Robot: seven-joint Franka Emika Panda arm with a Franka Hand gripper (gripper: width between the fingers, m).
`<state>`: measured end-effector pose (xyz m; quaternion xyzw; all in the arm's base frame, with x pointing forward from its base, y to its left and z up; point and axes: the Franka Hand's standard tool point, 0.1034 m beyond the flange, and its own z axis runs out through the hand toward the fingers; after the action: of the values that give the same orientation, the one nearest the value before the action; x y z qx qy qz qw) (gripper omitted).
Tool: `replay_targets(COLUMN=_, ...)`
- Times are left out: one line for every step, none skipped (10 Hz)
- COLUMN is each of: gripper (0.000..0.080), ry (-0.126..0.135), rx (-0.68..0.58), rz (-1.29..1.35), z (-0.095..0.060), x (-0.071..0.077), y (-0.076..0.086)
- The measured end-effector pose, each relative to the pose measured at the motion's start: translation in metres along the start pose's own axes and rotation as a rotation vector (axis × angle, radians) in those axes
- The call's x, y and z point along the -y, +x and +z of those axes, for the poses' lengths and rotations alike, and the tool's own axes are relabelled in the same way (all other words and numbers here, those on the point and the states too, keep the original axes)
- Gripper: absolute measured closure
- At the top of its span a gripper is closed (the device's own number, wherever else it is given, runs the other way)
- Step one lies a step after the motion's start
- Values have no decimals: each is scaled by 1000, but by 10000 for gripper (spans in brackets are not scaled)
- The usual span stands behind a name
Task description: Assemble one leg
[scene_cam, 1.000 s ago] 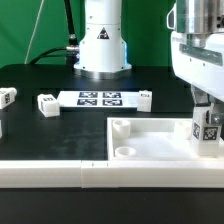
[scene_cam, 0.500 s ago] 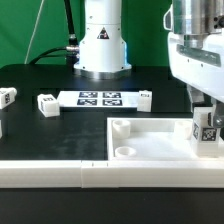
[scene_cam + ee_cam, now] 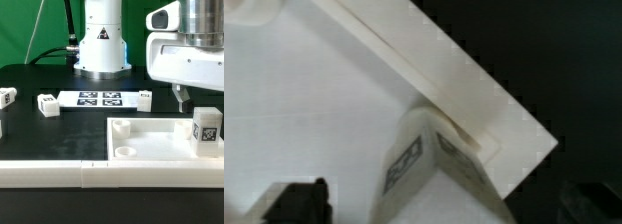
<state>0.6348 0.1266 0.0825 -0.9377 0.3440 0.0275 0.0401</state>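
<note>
At the panel's [image 3: 160, 142] corner on the exterior view's right, the leg [image 3: 207, 128] is shown standing upright in its socket, with its tag turned toward the camera. Above the panel, the gripper [image 3: 181, 97] is held with its fingers spread and the leg's top between them, not gripped. Full seating cannot be confirmed. If the leg is gripped off-centre or turned while tilted, it could be tipped out of the socket or jammed against the panel's rim.
</note>
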Motion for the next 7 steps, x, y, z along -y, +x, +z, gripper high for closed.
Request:
replay_targets(gripper=151, ry=-35, rx=-2, rz=-131, z=-1, x=4, y=2)
replay_targets(gripper=151, ry=-36, rx=-1, rz=-254, z=0, x=3, y=6)
replay_targets(gripper=151, ry=-37, rx=0, rz=-344, z=-1, x=0, y=9)
replay_targets(gripper=151, ry=-37, rx=-1, rz=-404, z=-1, x=-1, y=11)
replay_targets(gripper=151, ry=-33, rx=-13, rz=-513, z=-2, x=0, y=13)
replay_targets(gripper=151, ry=-27, rx=-32, rz=-598, z=-2, x=-1, y=15)
replay_targets(gripper=151, ry=-31, rx=-31, rz=-625, z=-2, x=-2, y=15)
